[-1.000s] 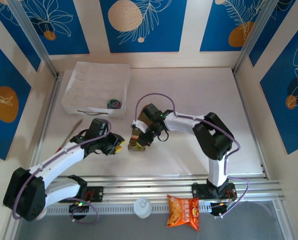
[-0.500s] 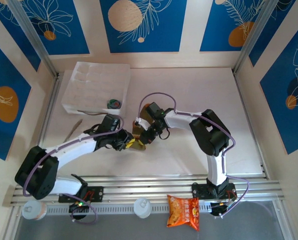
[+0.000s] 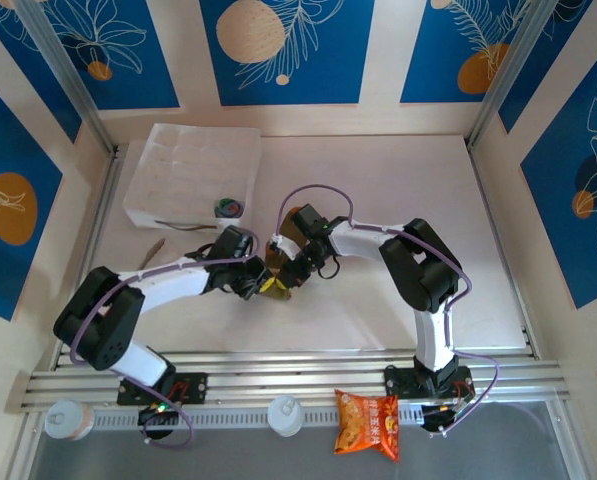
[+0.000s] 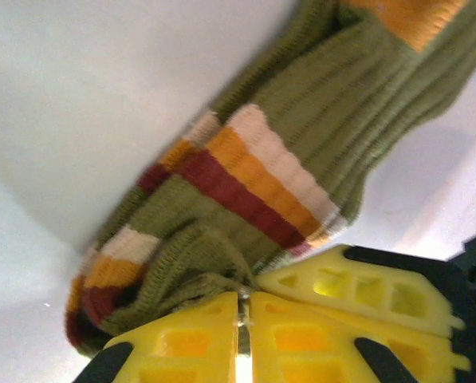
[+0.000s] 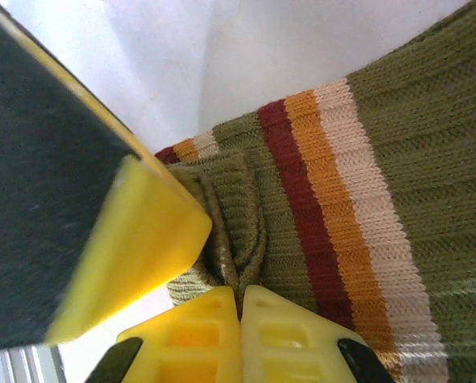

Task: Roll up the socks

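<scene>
Olive sock [image 3: 276, 291] sits mid-table [image 3: 378, 320], just in front of the clear compartment box [image 3: 191, 172], bunched between both claws.

Left gripper [image 3: 263, 286]: a second ago it hung to the left of the sock, clear of it and with its tips apart. Half a second ago it had reached the sock edge. Now it is on the sock, and the left arm's elbow and shoulder have swung in toward the centre. In the left wrist view the left gripper [image 4: 242, 300] has its yellow fingers [image 4: 182, 339] pressed nearly together, with a fold of olive sock [image 4: 301, 144] pinched in the seam, so it is clamped on fabric. The striped cuff (cream, orange, dark red) lies crumpled just above the tips.

Right gripper [image 3: 284, 279]: position unchanged since half a second ago, only a slight shift from a second ago. In the right wrist view the right gripper [image 5: 239, 299] is closed tight on a ribbed fold of the olive sock [image 5: 397, 159]. A finger of the left claw [image 5: 146, 231] is just beside it, touching the same bunch.

The sock has not visibly moved across the three frames. The orange snack packet [image 3: 368, 423] is in the same place at the near rail. A white round cap [image 3: 66, 420] at the near left, covered by the arm a second ago, is now exposed.
</scene>
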